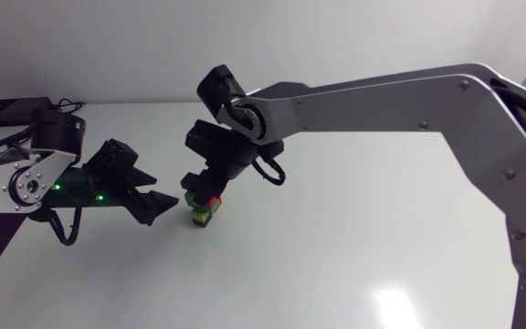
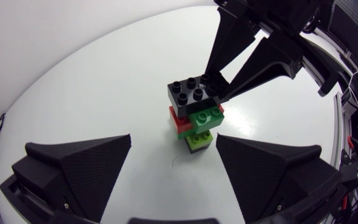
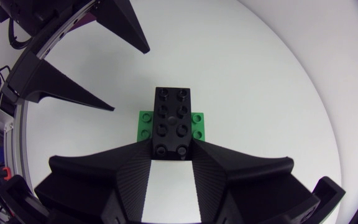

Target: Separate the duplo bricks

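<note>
- The stack (image 2: 194, 118) of bricks hangs whole from the right claw above the table (image 1: 354, 238). A black brick (image 2: 188, 93) is on top, then a red brick (image 2: 179, 122) and a green brick (image 2: 207, 116), then a lime brick, with another black brick at the base.
- No brick is off yet, so the whole job of separating appears to lie ahead.
- The right claw (image 3: 173, 155) has closed on the top black brick, a finger pressed to each long side at its near end. That suggests the top brick is first to go.
- The right arm (image 1: 382, 100) reaches in past the middle, wrist bent down so the claw meets the stack from above.
- The left claw (image 2: 173, 144) is wide open and holds nothing. The stack sits just ahead of the gap between its fingers, touching neither.
- The left arm (image 1: 30, 183) lies low over the table with its claw pointed at the lower bricks, seemingly placed to brace them for the pull.
</note>
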`<act>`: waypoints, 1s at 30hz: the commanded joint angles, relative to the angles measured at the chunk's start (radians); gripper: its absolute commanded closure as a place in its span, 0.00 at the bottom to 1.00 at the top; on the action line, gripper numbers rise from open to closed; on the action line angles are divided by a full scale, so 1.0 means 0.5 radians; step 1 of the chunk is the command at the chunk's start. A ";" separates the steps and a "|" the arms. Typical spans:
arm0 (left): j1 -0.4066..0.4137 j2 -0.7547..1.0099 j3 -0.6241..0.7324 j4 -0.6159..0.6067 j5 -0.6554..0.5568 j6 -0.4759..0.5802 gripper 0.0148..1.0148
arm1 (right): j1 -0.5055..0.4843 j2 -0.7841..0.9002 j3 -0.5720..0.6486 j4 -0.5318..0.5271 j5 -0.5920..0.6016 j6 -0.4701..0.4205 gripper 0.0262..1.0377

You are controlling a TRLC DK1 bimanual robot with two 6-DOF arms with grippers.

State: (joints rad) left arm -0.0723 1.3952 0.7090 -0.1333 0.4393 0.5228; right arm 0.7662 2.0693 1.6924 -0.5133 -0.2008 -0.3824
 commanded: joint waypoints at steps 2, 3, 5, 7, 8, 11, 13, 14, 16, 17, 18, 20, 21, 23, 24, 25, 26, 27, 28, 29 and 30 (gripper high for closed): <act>-0.018 0.029 0.027 0.021 0.030 -0.033 0.06 | 0.023 0.034 0.018 -0.023 0.012 -0.021 0.92; -0.018 0.029 0.024 0.021 0.042 -0.033 0.06 | 0.020 0.031 0.027 -0.026 0.012 -0.002 0.92; -0.018 0.026 0.015 0.033 0.063 -0.033 0.06 | 0.011 0.028 0.064 -0.053 0.003 0.025 0.92; -0.021 0.017 0.009 0.040 0.082 -0.033 0.06 | -0.011 0.028 0.110 -0.106 -0.019 0.059 0.92; -0.021 0.004 0.006 0.040 0.103 -0.033 0.06 | -0.020 0.028 0.128 -0.130 -0.031 0.075 0.92; -0.021 -0.045 -0.025 0.058 0.149 -0.033 0.06 | -0.057 0.031 0.186 -0.204 -0.092 0.127 0.92; -0.024 -0.078 -0.050 0.070 0.180 -0.036 0.06 | -0.084 0.028 0.226 -0.247 -0.135 0.173 0.92; -0.027 -0.097 -0.062 0.076 0.186 -0.039 0.06 | -0.100 0.028 0.251 -0.274 -0.169 0.200 0.92; -0.033 -0.131 -0.074 0.076 0.192 -0.049 0.06 | -0.121 0.031 0.312 -0.326 -0.230 0.262 0.92; -0.033 -0.155 -0.083 0.086 0.198 -0.058 0.06 | -0.127 0.031 0.343 -0.351 -0.255 0.289 0.92; -0.033 -0.180 -0.090 0.092 0.204 -0.067 0.06 | -0.127 0.034 0.373 -0.372 -0.276 0.314 0.92; -0.030 -0.223 -0.102 0.104 0.226 -0.095 0.06 | -0.130 0.052 0.441 -0.428 -0.304 0.369 0.92; -0.030 -0.241 -0.105 0.113 0.229 -0.110 0.06 | -0.130 0.064 0.472 -0.461 -0.319 0.394 0.92; -0.030 -0.266 -0.111 0.119 0.229 -0.122 0.06 | -0.127 0.080 0.515 -0.498 -0.359 0.434 0.92; -0.030 -0.272 -0.114 0.126 0.229 -0.125 0.06 | -0.124 0.086 0.530 -0.517 -0.381 0.443 0.92; -0.033 -0.275 -0.114 0.132 0.229 -0.144 0.07 | -0.121 0.086 0.539 -0.520 -0.396 0.458 0.92; -0.033 -0.281 -0.117 0.147 0.229 -0.156 0.08 | -0.121 0.092 0.551 -0.532 -0.411 0.470 0.92; -0.033 -0.287 -0.117 0.162 0.229 -0.171 0.08 | -0.121 0.095 0.561 -0.541 -0.424 0.480 0.92; -0.033 -0.299 -0.117 0.178 0.229 -0.184 0.08 | -0.121 0.101 0.567 -0.547 -0.439 0.492 0.92; -0.030 -0.305 -0.117 0.199 0.229 -0.205 0.08 | -0.121 0.104 0.576 -0.560 -0.451 0.495 0.92; -0.030 -0.309 -0.117 0.218 0.229 -0.223 0.08 | -0.124 0.104 0.579 -0.563 -0.467 0.498 0.92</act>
State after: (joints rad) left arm -0.0845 1.2575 0.6765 -0.0437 0.5438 0.4461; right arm 0.7010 2.0865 1.9556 -0.7799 -0.4194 -0.1661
